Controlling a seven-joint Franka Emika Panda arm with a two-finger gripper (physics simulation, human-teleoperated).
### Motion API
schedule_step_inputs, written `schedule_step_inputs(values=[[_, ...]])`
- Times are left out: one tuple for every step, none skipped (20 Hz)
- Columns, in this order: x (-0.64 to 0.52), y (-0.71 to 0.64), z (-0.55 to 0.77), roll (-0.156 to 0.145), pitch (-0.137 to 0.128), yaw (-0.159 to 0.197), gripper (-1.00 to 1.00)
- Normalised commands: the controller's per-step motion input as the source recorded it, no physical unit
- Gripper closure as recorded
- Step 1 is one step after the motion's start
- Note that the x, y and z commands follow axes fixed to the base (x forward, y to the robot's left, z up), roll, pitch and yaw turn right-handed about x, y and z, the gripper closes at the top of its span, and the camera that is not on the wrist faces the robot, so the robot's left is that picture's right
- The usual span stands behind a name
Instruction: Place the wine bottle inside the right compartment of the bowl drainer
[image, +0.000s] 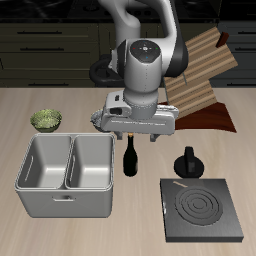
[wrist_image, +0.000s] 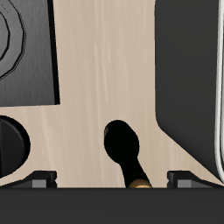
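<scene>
While above the upright wine bottle, arm bent low, pincer open, beside bowl drainer.

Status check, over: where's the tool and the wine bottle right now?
Tool open, above the wine bottle. Bottle upright on the table, beside the bowl drainer, not gripped. Black knobbed pot piece close by.

Stove, knobbed pot piece, green bowl, wooden rack.
</scene>
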Motion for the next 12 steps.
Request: schedule_step_inputs(values=[[0.02,-0.1,-0.18,-0.026,0.031,-0.024,-1.0],[-0.02,0.03,-0.09,0.0,0.011,0.002,-1.0],[0.0,-0.02,-0.14,0.002,0.024,-0.013,-1.0],[0.01,-0.1,-0.19,-0.019,0.022,-0.007,-1.0],[0.0,-0.13,-0.18,-0.005,0.042,-0.072,-1.0],[-0.06,0.04,-0.13,0.042,0.03,-0.032,-1.0],[0.06,-0.12,-0.28,-0.034,0.079,-0.044,-1.0],[-0.21,-0.02,-0.19,0.046,0.026,-0.025,1.0],[-0.07,0.03,0.0,0.012,-0.001,-0.008,1.0],[-0.09,-0.05,-0.09,-0.004,-0.004,0.014,1.0],[-0.06,-0.02,-0.02,0.011,0.016,-0.041,1.0],[-0.07,-0.01,0.01,0.009,-0.006,-0.002,1.0]])
